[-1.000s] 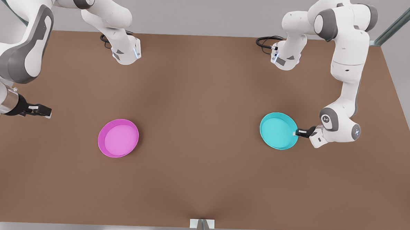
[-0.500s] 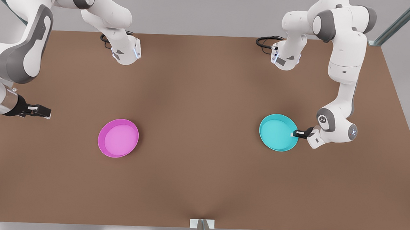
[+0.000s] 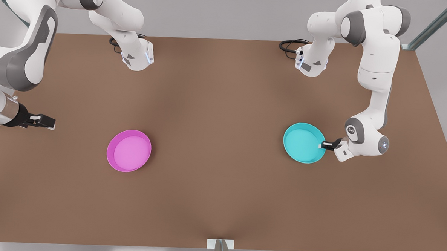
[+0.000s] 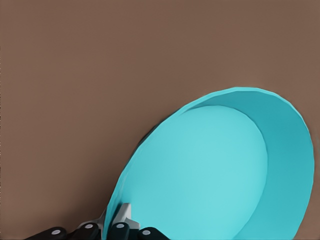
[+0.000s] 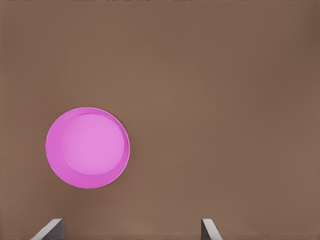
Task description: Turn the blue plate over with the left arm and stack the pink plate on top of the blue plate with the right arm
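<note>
The left hand is clamped on the rim of the blue plate, open side up at the front view's right. The right hand, fingers spread, waits near the desk edge, apart from the pink plate.

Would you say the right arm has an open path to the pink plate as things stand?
Probably yes: the right gripper waits open, apart from the pink plate, with bare table between; the left gripper is shut on the blue plate.
</note>
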`<action>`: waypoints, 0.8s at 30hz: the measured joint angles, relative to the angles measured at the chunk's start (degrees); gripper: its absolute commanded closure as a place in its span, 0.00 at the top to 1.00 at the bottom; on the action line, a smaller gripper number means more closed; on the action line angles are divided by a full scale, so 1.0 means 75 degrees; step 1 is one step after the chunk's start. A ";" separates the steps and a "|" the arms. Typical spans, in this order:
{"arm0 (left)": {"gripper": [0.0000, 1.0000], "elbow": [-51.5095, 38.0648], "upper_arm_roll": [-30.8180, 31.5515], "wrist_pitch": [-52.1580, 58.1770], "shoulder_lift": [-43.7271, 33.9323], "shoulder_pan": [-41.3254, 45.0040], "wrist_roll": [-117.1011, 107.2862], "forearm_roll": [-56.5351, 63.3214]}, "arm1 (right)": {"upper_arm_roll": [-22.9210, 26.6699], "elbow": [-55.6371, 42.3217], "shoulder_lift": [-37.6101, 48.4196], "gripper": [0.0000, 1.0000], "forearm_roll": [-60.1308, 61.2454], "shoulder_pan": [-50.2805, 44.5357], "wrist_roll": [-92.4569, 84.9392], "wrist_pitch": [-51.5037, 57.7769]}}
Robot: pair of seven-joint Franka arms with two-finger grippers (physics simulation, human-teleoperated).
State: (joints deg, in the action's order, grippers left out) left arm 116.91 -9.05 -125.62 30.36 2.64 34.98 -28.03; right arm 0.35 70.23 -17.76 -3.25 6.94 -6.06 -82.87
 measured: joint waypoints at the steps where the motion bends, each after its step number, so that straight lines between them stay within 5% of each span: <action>1: 0.21 -0.0001 0.0000 0.0040 -0.0023 0.0000 0.0002 0.0021 | 0.0000 0.0000 0.0000 1.00 0.0000 0.0000 0.0000 0.0003; 12: 0.21 -0.0594 0.0474 0.0333 -0.0847 0.0022 -0.1754 -0.0073 | 0.0000 0.0000 0.0000 1.00 0.0000 0.0012 0.0000 0.0011; 24: 0.21 -0.1795 0.2995 0.0362 -0.0854 0.0036 -0.4700 -0.0042 | 0.0001 -0.0012 -0.0059 1.00 0.0001 0.0000 0.0034 0.0011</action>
State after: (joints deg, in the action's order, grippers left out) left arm 103.44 13.41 -122.91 23.96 2.91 -0.27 -28.34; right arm 0.36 70.14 -18.20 -3.25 6.94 -5.81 -82.79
